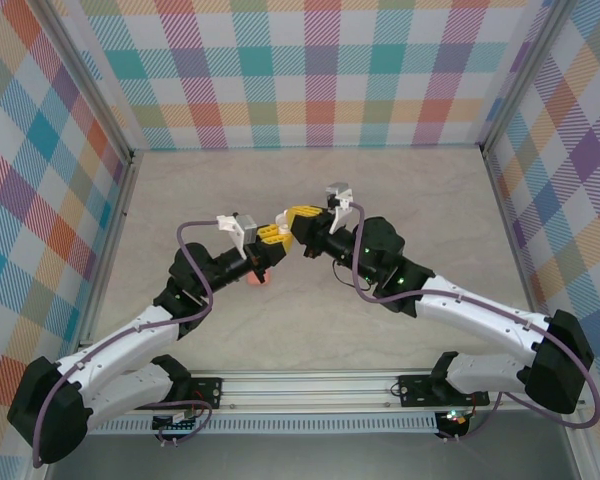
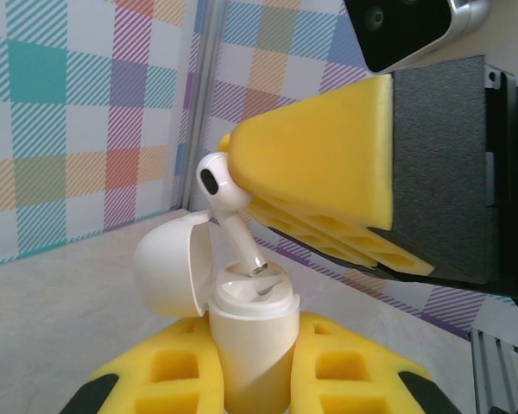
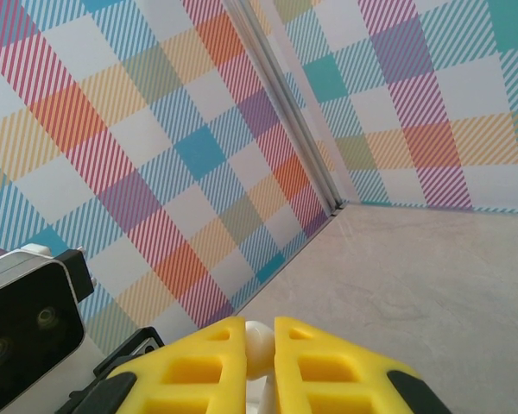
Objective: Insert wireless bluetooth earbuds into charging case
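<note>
My left gripper (image 2: 250,338) is shut on a white charging case (image 2: 250,362), held upright with its lid (image 2: 166,263) swung open to the left. A white earbud (image 2: 223,191) hangs tilted over the case, its stem tip touching the case's open top. That earbud (image 3: 259,343) is pinched by its head in my right gripper (image 3: 259,332), which is shut on it. The yellow fingers (image 2: 328,164) of the right gripper reach in from the upper right. From above, the left gripper (image 1: 269,238) and right gripper (image 1: 293,222) meet mid-table.
A small coral-pink object (image 1: 260,278) lies on the table beside my left wrist. Plaid walls enclose the beige table (image 1: 420,190) on three sides. The left wrist camera housing (image 3: 17,328) sits close at the right gripper's left.
</note>
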### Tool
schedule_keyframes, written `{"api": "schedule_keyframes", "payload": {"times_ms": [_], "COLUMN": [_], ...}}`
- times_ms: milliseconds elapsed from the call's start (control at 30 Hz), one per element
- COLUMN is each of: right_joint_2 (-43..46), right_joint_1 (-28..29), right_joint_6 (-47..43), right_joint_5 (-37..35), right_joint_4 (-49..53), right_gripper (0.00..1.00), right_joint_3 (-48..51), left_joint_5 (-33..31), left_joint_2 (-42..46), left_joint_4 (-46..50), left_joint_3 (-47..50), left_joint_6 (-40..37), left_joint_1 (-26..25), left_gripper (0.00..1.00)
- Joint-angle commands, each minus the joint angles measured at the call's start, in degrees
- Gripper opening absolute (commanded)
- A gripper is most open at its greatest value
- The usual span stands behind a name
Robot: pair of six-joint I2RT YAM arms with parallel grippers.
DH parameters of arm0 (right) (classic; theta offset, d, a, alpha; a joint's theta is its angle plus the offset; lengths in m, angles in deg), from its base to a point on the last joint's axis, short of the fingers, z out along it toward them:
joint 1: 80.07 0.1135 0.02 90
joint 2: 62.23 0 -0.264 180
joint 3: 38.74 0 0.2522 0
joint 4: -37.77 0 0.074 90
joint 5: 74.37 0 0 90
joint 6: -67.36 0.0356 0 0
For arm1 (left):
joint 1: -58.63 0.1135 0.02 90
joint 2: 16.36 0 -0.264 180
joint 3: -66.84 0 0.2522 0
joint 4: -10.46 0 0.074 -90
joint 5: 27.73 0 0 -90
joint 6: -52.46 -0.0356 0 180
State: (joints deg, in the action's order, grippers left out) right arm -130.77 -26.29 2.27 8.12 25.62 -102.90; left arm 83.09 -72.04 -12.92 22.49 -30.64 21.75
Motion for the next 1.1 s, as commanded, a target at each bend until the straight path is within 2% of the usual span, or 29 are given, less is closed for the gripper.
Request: {"api": "schedule_keyframes", "payload": {"times_ms": [0,700,1067], "right_joint_2": [0.68,-2.22,1.08], "right_joint_1": [1.03,1.05,0.99], "right_joint_6": [0.19,0.22,1.43], "right_joint_5": [1.08,0.68,-1.72], "right_joint_4": [-0.54,-5.77,1.19], "right_gripper": [0.13,0.13,0.13], "right_joint_3": [1.59,0.69,1.91], "left_joint_5": [-1.83,-2.18,-2.05], "left_joint_2": [-0.55,-0.5,-0.37], "left_joint_4": [-3.93,-5.17,-2.71], "left_joint_3": [-1.75,-1.05,-1.36], "left_joint_6": [1.1,1.1,0.36], "left_joint_1": [-0.73,-0.73,-0.73], "left_gripper": [0.0,0.0,0.0]}}
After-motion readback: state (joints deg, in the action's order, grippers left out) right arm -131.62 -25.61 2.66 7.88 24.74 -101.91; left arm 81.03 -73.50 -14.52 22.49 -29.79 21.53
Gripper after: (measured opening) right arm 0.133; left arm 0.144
